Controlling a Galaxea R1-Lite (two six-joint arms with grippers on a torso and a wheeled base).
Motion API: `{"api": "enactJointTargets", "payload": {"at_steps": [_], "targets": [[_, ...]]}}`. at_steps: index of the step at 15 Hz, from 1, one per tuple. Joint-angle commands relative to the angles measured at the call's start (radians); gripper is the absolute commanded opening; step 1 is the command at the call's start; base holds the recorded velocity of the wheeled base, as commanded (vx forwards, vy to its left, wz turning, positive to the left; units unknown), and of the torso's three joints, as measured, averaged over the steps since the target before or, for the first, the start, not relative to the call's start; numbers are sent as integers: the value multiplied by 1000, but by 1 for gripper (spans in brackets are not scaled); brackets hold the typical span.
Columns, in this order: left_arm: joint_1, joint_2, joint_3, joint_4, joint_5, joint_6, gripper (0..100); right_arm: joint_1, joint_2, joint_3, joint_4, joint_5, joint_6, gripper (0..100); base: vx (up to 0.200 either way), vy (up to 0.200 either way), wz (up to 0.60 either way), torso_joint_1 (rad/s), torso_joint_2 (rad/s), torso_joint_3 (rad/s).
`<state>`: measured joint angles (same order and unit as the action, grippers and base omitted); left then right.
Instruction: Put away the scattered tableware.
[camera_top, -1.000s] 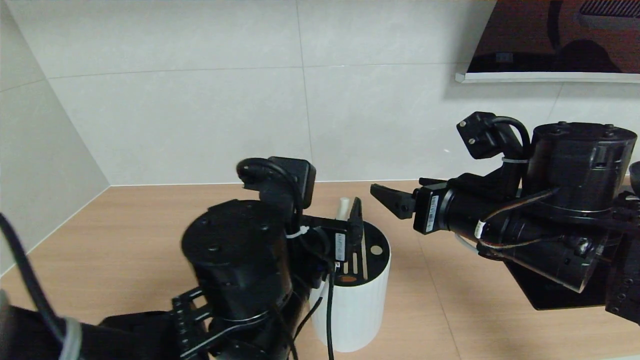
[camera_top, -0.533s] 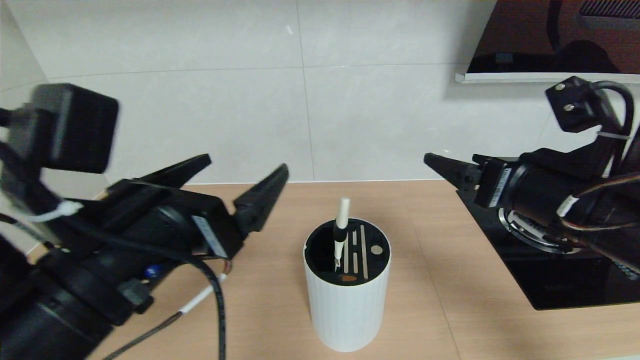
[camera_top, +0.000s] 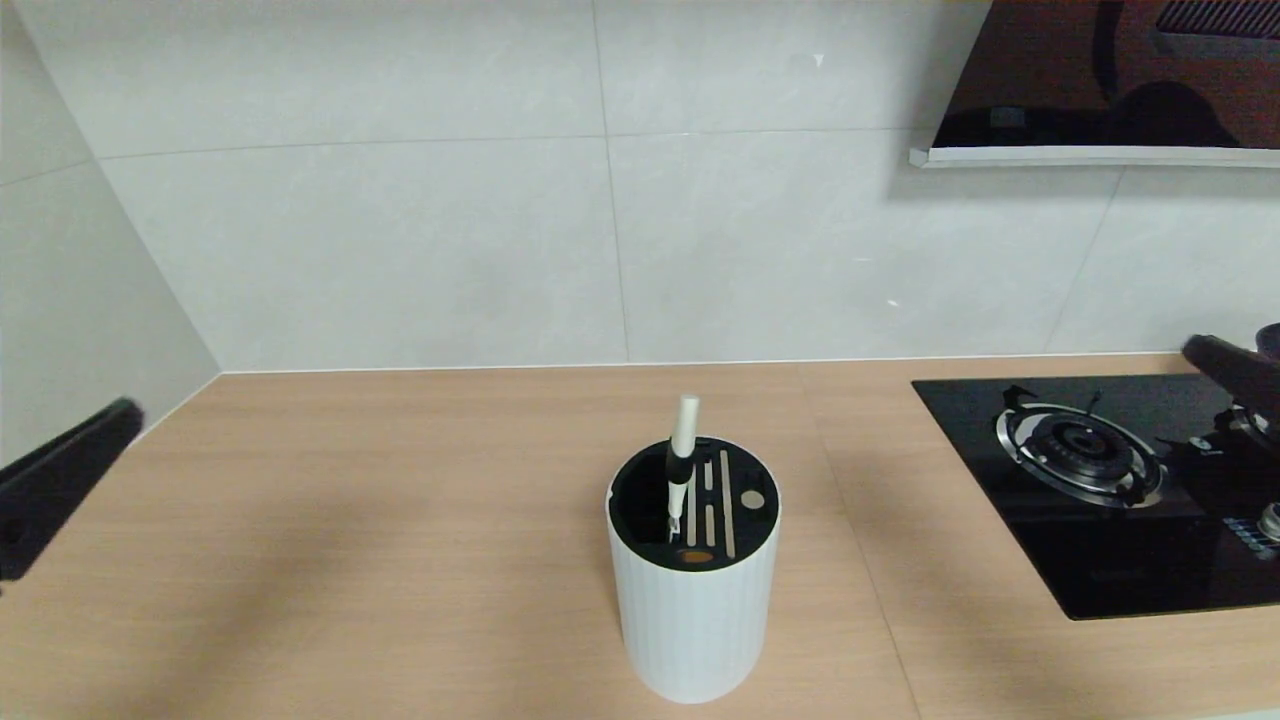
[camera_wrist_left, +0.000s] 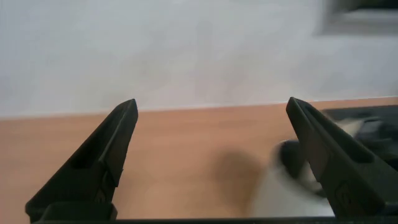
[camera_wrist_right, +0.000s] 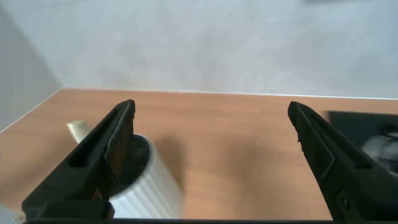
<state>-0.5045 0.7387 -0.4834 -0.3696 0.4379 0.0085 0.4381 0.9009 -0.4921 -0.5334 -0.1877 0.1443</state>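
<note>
While the white-handled utensil is standing in the holder near the front edge of the worktop, the left gripper and right gripper are hanging open and empty, suggesting stowing is finishing and withdrawing both arms is coming next.

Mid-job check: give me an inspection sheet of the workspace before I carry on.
Surface: light wooden countertop, no spills seen.
Job's things: white ribbed cylindrical holder with black slotted top, upright; cream-handled utensil standing in it, handle up.
Clutter: nothing seen.
Claws: left claw open, empty; right claw open, empty; both apart from the holder.
Cables: nothing seen.
Surroundings: black glass gas hob to the right; grey tiled wall behind; dark range hood above the hob.
</note>
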Motion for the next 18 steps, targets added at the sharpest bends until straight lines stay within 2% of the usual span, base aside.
{"api": "enactJointTargets", "payload": {"at_steps": [1, 3, 5, 6, 7, 9, 10, 12, 14, 15, 17, 18], "targets": [[193, -329, 6, 207, -137, 38, 100, -133, -372, 46, 216, 8, -25, 100, 0, 0, 0, 0, 0, 0], [262, -484, -23, 367, -225, 38, 100, -171, -553, 46, 383, -4, -109, 100, 0, 0, 0, 0, 0, 0], [323, -584, -53, 472, -255, 38, 100, -259, -698, 47, 510, 1, -175, 100, 0, 0, 0, 0, 0, 0], [334, -602, -53, 480, -257, 38, 100, -279, -731, 47, 533, 5, -189, 100, 0, 0, 0, 0, 0, 0], [371, -642, -37, 488, -252, 48, 100, -322, -804, 58, 604, -4, -206, 100, 0, 0, 0, 0, 0, 0], [415, -642, -27, 477, -222, 41, 100, -389, -821, 66, 599, -38, -199, 100, 0, 0, 0, 0, 0, 0], [466, -664, -24, 482, -231, 45, 100, -412, -846, 78, 607, -32, -199, 100, 0, 0, 0, 0, 0, 0], [508, -739, 31, 485, -301, 61, 100, -438, -901, 138, 613, -29, -203, 100, 0, 0, 0, 0, 0, 0], [508, -739, 147, 463, -284, 59, 100, -438, -901, 253, 581, -19, -186, 100, 0, 0, 0, 0, 0, 0], [508, -739, 238, 400, -286, 65, 100, -438, -901, 348, 529, 24, -166, 100, 0, 0, 0, 0, 0, 0], [508, -739, 428, 192, -304, 87, 100, -438, -899, 492, 343, 125, -163, 100, 0, 0, 0, 0, 0, 0], [508, -739, 483, 146, -329, 102, 100, -438, -901, 491, 363, 149, -161, 100, 0, 0, 0, 0, 0, 0]]}}
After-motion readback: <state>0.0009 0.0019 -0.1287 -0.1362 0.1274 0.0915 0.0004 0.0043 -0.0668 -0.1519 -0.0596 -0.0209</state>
